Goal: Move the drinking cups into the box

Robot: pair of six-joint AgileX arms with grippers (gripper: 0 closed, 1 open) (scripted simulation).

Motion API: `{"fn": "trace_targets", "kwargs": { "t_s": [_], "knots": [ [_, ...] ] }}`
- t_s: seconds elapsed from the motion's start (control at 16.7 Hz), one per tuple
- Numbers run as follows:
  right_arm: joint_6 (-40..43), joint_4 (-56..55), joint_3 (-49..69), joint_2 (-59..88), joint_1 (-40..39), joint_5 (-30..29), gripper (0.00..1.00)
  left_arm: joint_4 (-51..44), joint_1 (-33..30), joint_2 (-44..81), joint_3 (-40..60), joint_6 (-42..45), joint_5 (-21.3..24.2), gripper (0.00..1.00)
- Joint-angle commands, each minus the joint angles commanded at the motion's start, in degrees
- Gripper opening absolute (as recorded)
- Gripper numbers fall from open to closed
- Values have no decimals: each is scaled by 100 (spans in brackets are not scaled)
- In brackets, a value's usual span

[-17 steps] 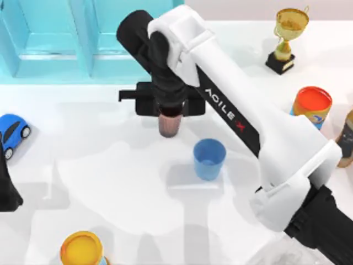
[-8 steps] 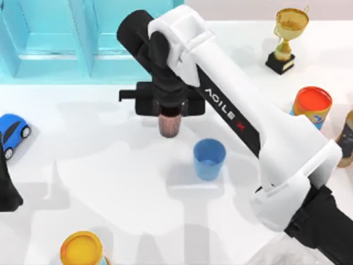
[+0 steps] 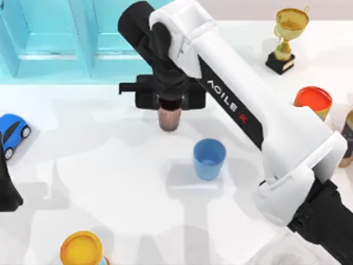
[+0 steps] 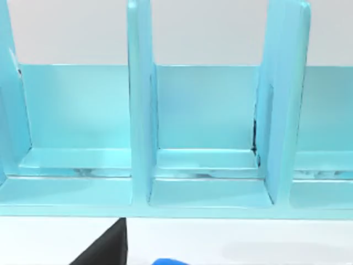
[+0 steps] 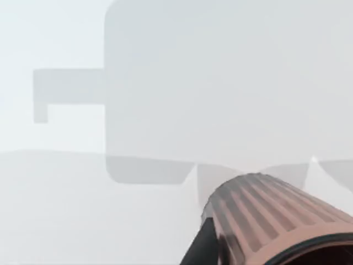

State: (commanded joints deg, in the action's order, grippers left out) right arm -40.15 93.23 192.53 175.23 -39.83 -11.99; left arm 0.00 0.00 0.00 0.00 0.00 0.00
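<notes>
Your brown ribbed cup (image 3: 169,118) hangs under the right gripper (image 3: 170,106), pinched by it and carried above the table (image 3: 110,182), just short of the turquoise box (image 3: 49,38) at the top view's left rear. You are in the carry step; next, bring it over a compartment and release. Since half a second ago the arm has moved slightly toward the box. The blue cup (image 3: 209,158) waits mid-table. The left arm sits parked at the left edge; its fingers probably spread, though I cannot tell.

Two cups: brown (image 3: 169,118), blue (image 3: 209,159); one trophy (image 3: 287,38)
</notes>
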Motion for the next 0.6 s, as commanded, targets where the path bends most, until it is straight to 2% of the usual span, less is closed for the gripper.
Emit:
{"fn": "trace_targets", "kwargs": {
  "t_s": [0.24, 0.6],
  "knots": [
    [160, -517, -1360, -995, 190, 59, 0, 0, 0, 0, 0, 0, 0, 100],
    [531, -1530, -4618, -2955, 542, 178, 0, 0, 0, 0, 0, 0, 0, 100]
  ]
}}
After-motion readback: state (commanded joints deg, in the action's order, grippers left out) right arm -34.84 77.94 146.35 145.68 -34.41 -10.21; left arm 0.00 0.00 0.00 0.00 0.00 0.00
